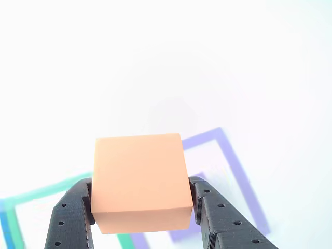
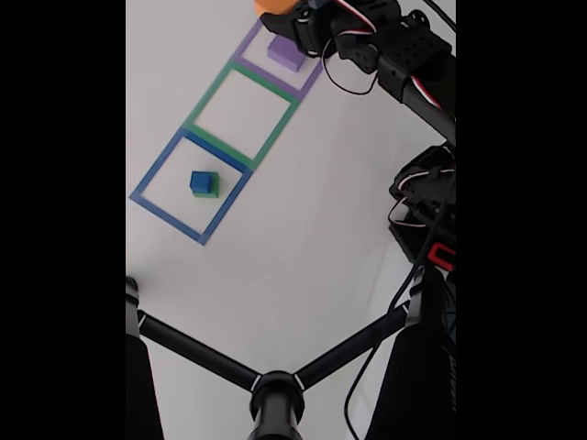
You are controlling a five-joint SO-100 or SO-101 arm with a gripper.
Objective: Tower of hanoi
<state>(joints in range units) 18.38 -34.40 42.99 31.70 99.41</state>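
The claw [image 1: 142, 207] is gripping the orange block [image 1: 139, 179] and holding it above the table [image 2: 303, 238] near its far edge. The purple block [image 2: 284, 52] is sitting in the purple outline [image 2: 246, 60], while the blue cube [image 2: 202, 181] is resting on the green block [image 2: 207, 193] in the blue outline [image 2: 147, 200]. This is probably a carrying step; the next move calls for lowering the orange block squarely onto its target.

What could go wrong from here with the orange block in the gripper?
The gripper pinches the orange block only at its lower side edges, so it may slip or twist out. It also sits near the fixed view's top edge, above the purple block; a drop there might land off-centre or knock it.
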